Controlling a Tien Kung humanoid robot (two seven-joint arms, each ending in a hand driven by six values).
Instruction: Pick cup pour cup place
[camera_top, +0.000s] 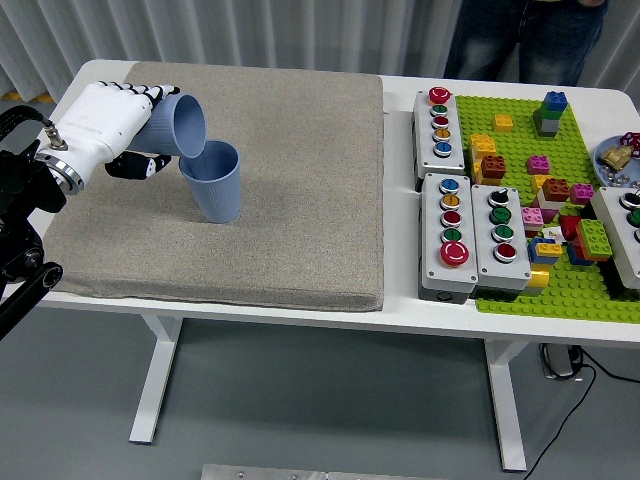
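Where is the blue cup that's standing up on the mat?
In the head view, the upright blue cup stands on the left part of the grey mat, right under the tilted blue cup held by the left hand.

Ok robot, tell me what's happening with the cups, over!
Left hand shut on tilted blue cup, mouth over standing cup. Right hand out of view. Mat around them bare.

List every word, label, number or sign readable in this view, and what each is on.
None can be read.
The two blue cups, the held cup and the standing cup, are plain.
Button boxes: any markings are too small to read.
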